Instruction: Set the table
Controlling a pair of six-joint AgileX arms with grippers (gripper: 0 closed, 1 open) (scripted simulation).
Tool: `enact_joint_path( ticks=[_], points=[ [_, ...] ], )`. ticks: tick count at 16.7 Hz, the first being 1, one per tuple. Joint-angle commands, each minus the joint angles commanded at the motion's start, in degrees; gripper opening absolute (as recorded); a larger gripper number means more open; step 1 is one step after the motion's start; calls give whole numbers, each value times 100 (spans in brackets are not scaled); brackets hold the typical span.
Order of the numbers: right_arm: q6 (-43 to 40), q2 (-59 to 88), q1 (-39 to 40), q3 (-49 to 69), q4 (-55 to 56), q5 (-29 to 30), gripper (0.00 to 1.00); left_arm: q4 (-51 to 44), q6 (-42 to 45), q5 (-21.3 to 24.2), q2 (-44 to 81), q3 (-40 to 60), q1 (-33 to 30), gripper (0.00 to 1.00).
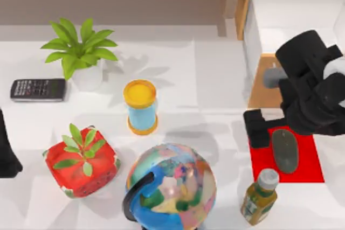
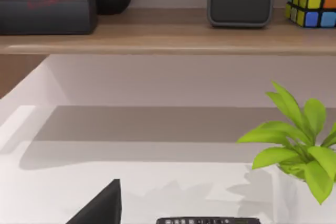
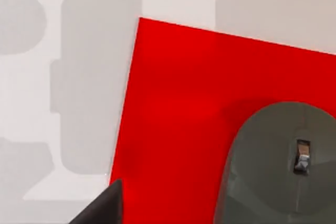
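The table [image 1: 210,79] is a broad white top. At its right side lies a red mat [image 1: 310,165] with a grey mouse [image 1: 284,151] resting on it. My right gripper [image 1: 277,127] hovers over the mat's far end, just above the mouse, open and holding nothing. The right wrist view looks down on the mouse [image 3: 283,166] and mat [image 3: 178,108], with one fingertip [image 3: 102,205] beside the mat's edge. My left gripper [image 1: 6,154] is parked at the table's left edge, open, one fingertip [image 2: 100,208] in its own view.
A globe [image 1: 172,184] and a bottle [image 1: 259,196] stand at the front. A red potted plant [image 1: 81,162], a remote control, a white potted plant [image 1: 81,57] and a yellow-capped blue timer [image 1: 141,107] are on the left. A wooden cabinet with an open drawer [image 1: 291,20] is at the back right.
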Motion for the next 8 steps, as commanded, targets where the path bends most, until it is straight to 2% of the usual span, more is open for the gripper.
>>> enact_joint_path(
  ticks=[4,8],
  points=[
    [-1279,-471,151,-1005,1714,269,100,0,0,0,0,0,0,100],
    [-2920,-790,272,-2124,3856,574,100,0,0,0,0,0,0,100]
  ],
)
